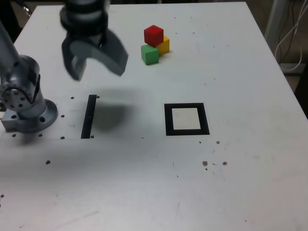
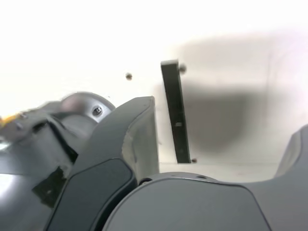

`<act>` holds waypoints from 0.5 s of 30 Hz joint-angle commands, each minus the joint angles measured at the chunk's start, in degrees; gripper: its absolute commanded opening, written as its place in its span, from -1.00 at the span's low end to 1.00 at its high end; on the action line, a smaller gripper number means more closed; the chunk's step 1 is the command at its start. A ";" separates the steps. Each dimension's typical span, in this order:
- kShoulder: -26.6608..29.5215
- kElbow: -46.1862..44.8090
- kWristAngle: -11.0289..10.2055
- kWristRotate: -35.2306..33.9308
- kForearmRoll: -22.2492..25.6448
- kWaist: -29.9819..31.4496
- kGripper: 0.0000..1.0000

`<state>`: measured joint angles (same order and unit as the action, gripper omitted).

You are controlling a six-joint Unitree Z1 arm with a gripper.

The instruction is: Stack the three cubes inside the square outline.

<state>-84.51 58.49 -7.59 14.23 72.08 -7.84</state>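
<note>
Exterior view: the gripper [image 1: 94, 60] hangs empty, jaws spread, above the counter [image 1: 250, 159]. The red cube [image 1: 153, 34], yellow cube [image 1: 164, 45] and green cube [image 1: 150, 54] cluster well apart from the empty square outline [image 1: 186, 119]; nothing looks stacked there yet.

Wrist view: only the black strip [image 2: 174, 110] lies between the spread jaws.

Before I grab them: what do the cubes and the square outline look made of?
Red cube, yellow cube and green cube: likely painted wood or plastic, with matte, even colour and crisp edges. Square outline: probably flat black tape on the table, with no visible thickness.
</note>
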 commanded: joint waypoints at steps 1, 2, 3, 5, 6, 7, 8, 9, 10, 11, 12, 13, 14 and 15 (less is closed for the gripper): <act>-1.30 4.81 -0.83 3.57 2.35 -2.83 0.93; -1.86 6.74 -1.17 4.91 3.24 -3.90 0.93; -2.45 8.58 -1.53 6.08 4.04 -4.86 0.93; -3.79 12.04 -2.21 7.94 5.42 -6.55 0.93; -4.57 13.74 -2.51 8.71 6.05 -7.28 0.93; -5.40 15.41 -2.78 9.41 6.64 -7.98 0.93; -6.26 17.09 -3.02 10.05 7.24 -8.65 0.93; -7.16 18.76 -3.24 10.65 7.86 -9.32 0.93; -8.08 20.40 -3.41 11.28 8.48 -10.05 0.93; -8.99 21.98 -3.50 11.94 9.08 -10.79 0.93; -9.87 23.48 -3.54 12.61 9.61 -11.58 0.93; -10.73 24.90 -3.56 13.29 10.10 -12.40 0.93; -11.87 26.70 -3.57 14.16 10.69 -13.52 0.93; -12.73 27.97 -3.57 14.79 11.09 -14.38 0.93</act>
<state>-96.05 85.05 -11.06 28.41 82.64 -21.25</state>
